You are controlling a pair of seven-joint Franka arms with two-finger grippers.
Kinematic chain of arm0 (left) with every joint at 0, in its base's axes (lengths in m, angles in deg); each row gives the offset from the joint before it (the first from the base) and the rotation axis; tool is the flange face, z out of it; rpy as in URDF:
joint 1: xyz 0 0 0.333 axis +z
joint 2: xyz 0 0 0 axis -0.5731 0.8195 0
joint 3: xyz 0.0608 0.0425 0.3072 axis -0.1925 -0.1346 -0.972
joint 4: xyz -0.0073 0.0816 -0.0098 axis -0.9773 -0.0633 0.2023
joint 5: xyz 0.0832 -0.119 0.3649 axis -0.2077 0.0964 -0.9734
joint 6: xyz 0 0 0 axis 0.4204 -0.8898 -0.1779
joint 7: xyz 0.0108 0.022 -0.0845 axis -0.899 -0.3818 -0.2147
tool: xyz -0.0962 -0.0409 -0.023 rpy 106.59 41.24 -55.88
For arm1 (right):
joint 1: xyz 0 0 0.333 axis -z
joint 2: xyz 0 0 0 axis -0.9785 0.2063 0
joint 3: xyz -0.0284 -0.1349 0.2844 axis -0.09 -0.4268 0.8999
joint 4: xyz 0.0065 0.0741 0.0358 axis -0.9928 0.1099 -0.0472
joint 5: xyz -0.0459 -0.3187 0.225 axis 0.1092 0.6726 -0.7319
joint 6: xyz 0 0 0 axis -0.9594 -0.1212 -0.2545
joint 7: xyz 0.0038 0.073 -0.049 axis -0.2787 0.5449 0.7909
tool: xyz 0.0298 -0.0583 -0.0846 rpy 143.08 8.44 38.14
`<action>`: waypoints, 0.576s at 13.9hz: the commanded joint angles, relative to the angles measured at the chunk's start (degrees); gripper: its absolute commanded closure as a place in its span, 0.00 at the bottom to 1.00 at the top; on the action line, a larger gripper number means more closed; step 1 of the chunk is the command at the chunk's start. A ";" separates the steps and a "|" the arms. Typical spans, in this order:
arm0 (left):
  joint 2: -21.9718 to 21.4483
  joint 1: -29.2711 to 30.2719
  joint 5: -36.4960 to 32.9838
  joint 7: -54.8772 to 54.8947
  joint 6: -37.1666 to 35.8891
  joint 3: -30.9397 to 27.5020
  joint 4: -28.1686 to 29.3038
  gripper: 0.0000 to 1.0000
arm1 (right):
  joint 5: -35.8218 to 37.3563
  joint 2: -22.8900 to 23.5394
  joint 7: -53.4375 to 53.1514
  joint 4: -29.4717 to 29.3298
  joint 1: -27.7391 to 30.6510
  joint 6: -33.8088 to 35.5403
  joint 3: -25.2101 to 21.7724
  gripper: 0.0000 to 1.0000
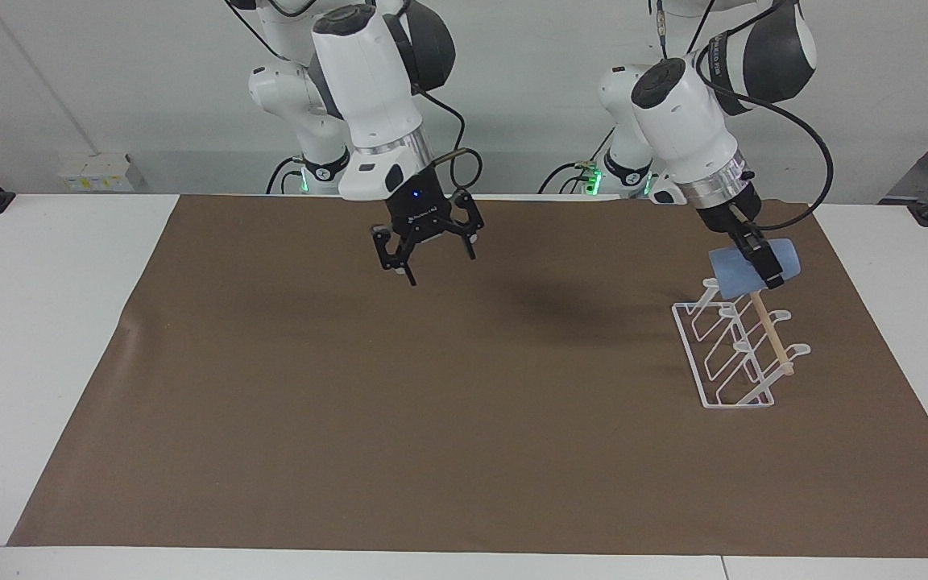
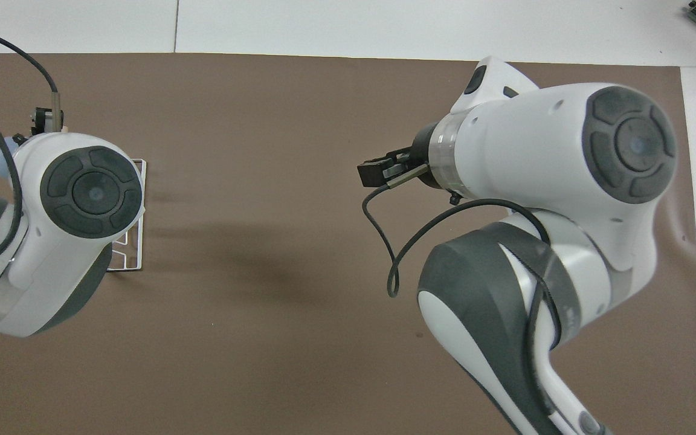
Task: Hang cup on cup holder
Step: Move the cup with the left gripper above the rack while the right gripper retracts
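My left gripper [image 1: 769, 272] is shut on the light-blue cup [image 1: 728, 279] and holds it on its side, tilted, over the end of the cup holder [image 1: 742, 354] farthest from the robots. I cannot tell whether the cup touches a prong. The white wire holder stands on the brown mat toward the left arm's end of the table. In the overhead view the left arm hides most of the holder [image 2: 135, 254] and only a sliver of the cup [image 2: 2, 163] shows. My right gripper [image 1: 427, 258] is open and empty, raised over the mat's middle; it also shows in the overhead view [image 2: 373, 174].
A brown mat [image 1: 351, 403] covers most of the white table [image 1: 45, 322]. The holder's other prongs carry nothing. A loose black cable [image 2: 384, 241] hangs from the right wrist.
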 commanded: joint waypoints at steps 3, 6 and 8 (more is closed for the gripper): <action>2.61 2.38 -10.41 -0.33 -0.78 0.33 -1.77 1.00 | 4.43 -2.62 -0.01 -2.50 6.33 10.53 0.30 0.00; 6.03 1.15 -17.09 -0.33 -0.52 0.42 -2.64 1.00 | 4.34 -3.50 -0.10 -2.41 11.87 14.92 0.39 0.00; 6.57 0.71 -19.56 -0.42 1.58 0.50 -1.94 1.00 | 4.34 -4.11 -0.01 -1.45 15.91 15.90 0.56 0.00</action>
